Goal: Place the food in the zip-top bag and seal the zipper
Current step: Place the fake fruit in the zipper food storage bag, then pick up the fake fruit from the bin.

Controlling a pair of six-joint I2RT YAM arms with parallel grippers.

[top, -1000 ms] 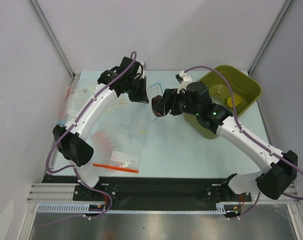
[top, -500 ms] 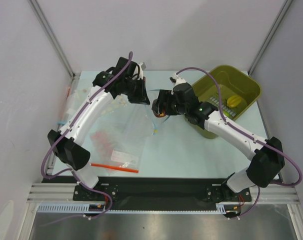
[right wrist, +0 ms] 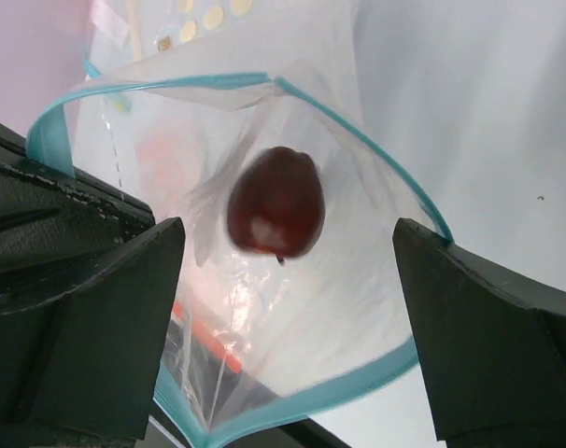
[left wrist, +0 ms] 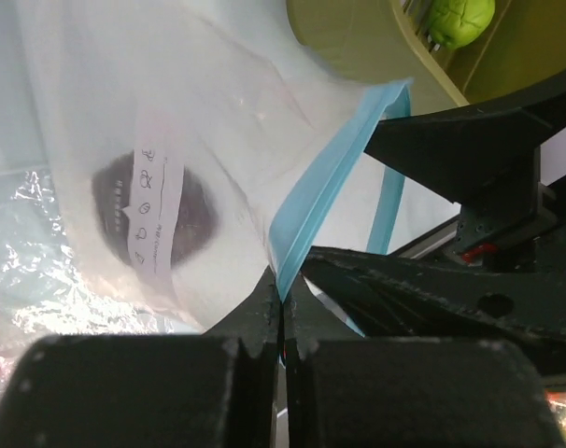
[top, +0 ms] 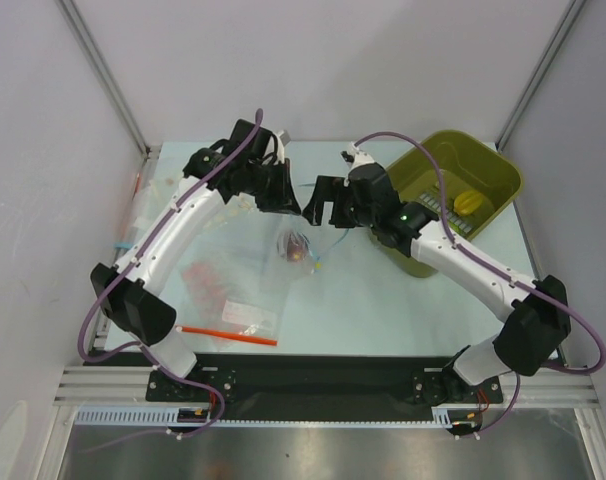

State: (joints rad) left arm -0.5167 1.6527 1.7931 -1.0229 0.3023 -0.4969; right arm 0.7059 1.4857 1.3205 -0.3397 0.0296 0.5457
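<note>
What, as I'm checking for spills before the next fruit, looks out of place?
Nothing stands out. The dark red fruit is inside the zip-top bag, the left pincer pinches its zipper, and the yellow fruit waits in the bin.

The top view is bright and even, with only soft, pale shadows under the arms (top: 183, 225) on the table (top: 383, 300). In both wrist views the close black fingers (right wrist: 77, 327) look dark and fuzzy. The zip-top bag (left wrist: 218, 112) looks washed-out white where light shines through it.
</note>
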